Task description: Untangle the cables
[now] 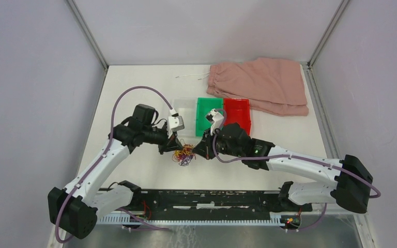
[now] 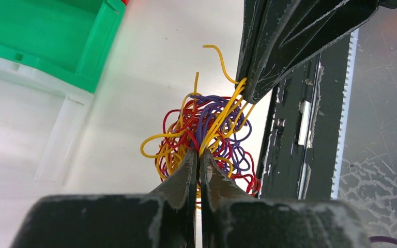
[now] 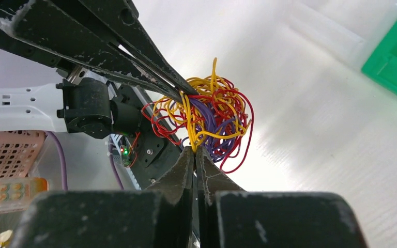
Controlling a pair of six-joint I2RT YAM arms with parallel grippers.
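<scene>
By green bin (image 2: 102, 36), both end effectors (image 2: 197, 155) (image 3: 194, 151) pinch cables (image 2: 214, 116).

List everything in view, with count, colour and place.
cables: one clump, yellow, red and purple, mid-table, in front of the bins
clear bin: one, behind the clump
green bin: one, right of the clear bin
red bin: one, right of the green bin
cloth: one, pink, far right
drawstring: one, white, trailing left from the cloth
table: one, white
left gripper: black, shut on cables
right gripper: black, shut on cables
</scene>
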